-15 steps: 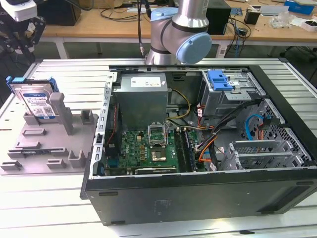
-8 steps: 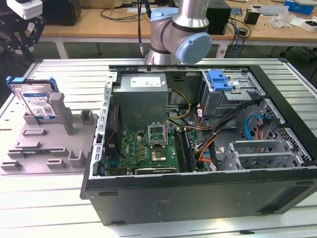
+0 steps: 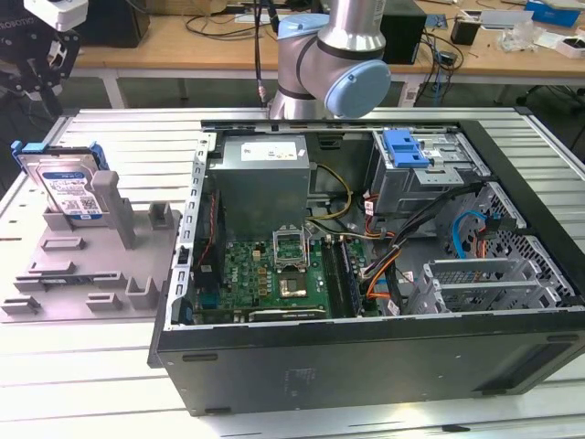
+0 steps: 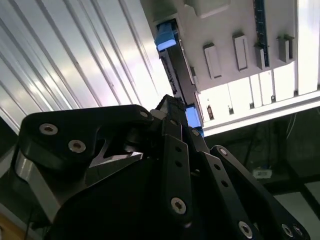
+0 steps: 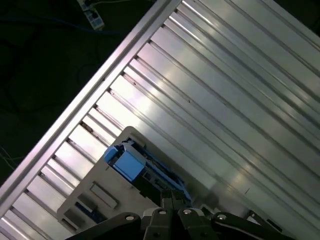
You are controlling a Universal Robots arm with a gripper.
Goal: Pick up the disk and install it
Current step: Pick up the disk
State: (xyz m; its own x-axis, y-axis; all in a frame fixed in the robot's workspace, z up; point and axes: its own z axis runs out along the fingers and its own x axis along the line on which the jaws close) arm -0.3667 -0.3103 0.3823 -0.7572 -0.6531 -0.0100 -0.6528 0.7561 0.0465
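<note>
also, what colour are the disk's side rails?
Blue. The exterior view shows the disk and its rails best.

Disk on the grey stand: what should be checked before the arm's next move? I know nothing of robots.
1. Disk upright in stand: ok.
2. Gripper lined up over the disk's top edge, in both wrist views: ok.
3. Gripper gripping the disk: no.
4. Case open: ok.
5. Bay free for the disk: cannot tell.
6. Cables clear of the bay: cannot tell.
</note>
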